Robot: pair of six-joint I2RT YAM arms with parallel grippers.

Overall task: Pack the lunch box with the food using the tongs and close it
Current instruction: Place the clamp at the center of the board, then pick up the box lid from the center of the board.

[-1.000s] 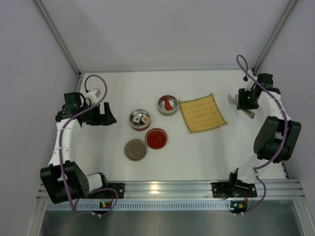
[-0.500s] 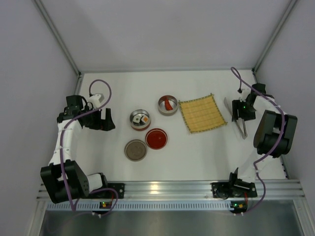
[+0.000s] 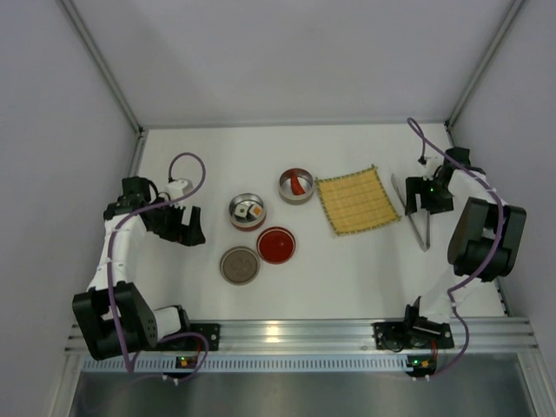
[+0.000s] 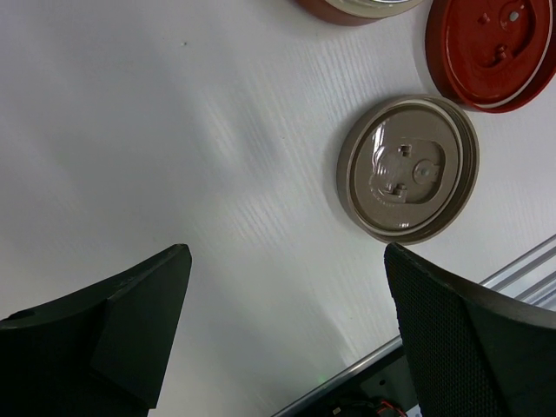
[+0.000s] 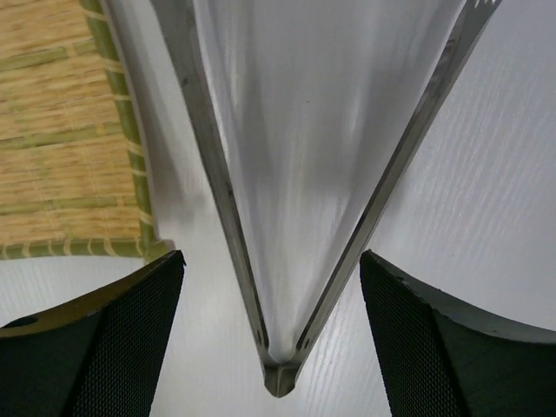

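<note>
Two slim silvery blades, tongs (image 5: 280, 375) spread V-shaped, beside yellow mat (image 5: 61, 130)

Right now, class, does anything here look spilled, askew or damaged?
Nothing stands out. Both tins sit upright with food inside, their lids flat beside them; the tongs lie beside the mat, between the open fingers of the right hand.

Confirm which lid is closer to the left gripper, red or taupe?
The taupe lid. It lies nearest the table's front edge, just right of the open left gripper. The red lid sits beyond it, farther to the right.
</note>
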